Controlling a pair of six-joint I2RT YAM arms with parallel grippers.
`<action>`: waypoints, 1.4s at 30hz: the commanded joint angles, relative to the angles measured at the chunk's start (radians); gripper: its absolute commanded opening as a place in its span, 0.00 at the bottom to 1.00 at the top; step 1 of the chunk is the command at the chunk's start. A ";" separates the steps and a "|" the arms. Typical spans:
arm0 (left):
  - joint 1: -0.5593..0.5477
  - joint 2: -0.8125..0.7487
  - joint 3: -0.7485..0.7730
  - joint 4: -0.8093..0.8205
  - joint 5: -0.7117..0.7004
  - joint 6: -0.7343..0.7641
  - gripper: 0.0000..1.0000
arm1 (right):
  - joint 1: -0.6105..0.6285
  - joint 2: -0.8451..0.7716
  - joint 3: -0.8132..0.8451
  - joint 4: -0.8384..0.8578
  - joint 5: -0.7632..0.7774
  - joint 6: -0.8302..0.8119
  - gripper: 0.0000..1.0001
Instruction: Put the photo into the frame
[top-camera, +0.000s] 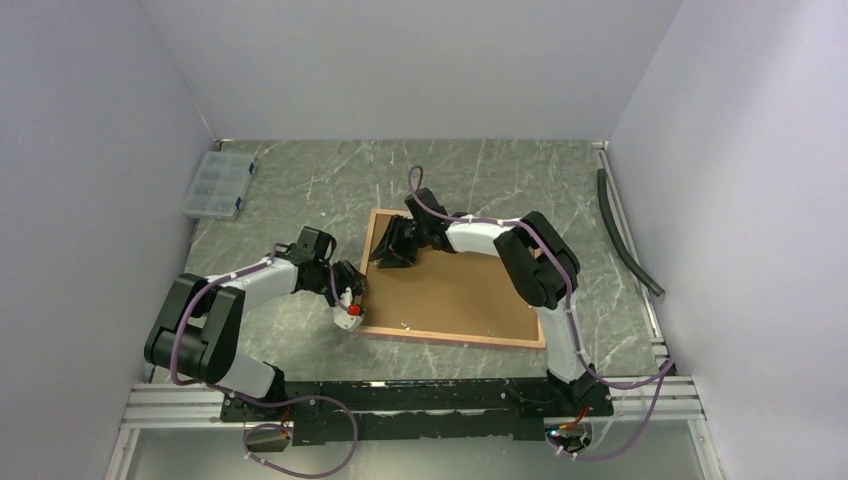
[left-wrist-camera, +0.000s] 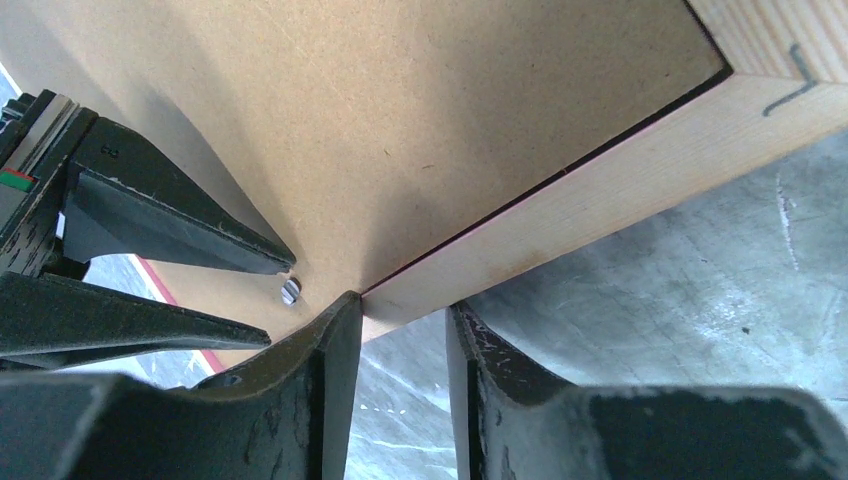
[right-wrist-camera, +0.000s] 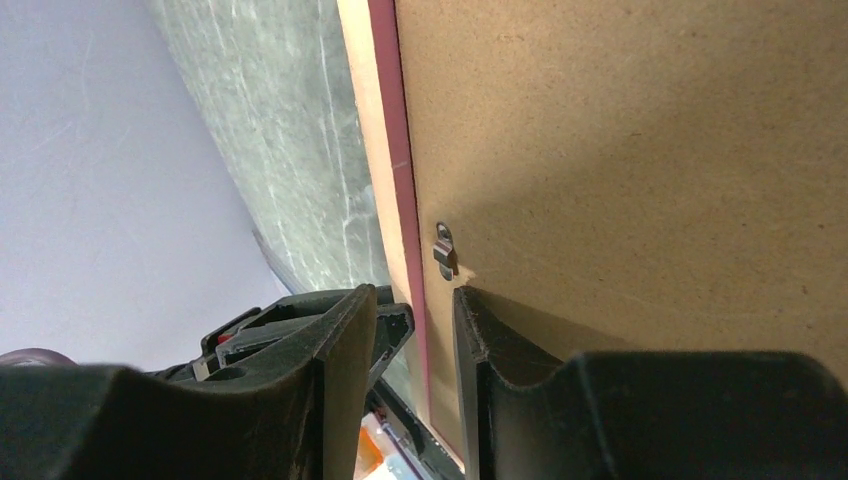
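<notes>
Marble tabletop: frame face-down, backing board inside; left hand, right hand straddle its edges, grip unclear.

We see only frame back, face and pane hidden; compartment box contents too small to tell.

I see the frame lying back-up on the marbled table, with a brown backing board set inside it. My left gripper sits at its left rail, and my right gripper is over its far-left corner.
</notes>
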 joint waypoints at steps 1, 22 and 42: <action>-0.023 0.047 -0.040 -0.046 -0.028 0.506 0.38 | 0.017 0.028 0.028 -0.109 0.084 -0.054 0.39; -0.028 0.029 -0.082 0.162 -0.012 0.383 0.33 | -0.019 -0.005 -0.040 -0.078 0.050 -0.104 0.39; -0.031 0.077 -0.005 -0.124 -0.061 0.637 0.60 | -0.032 -0.022 -0.072 -0.027 0.023 -0.079 0.37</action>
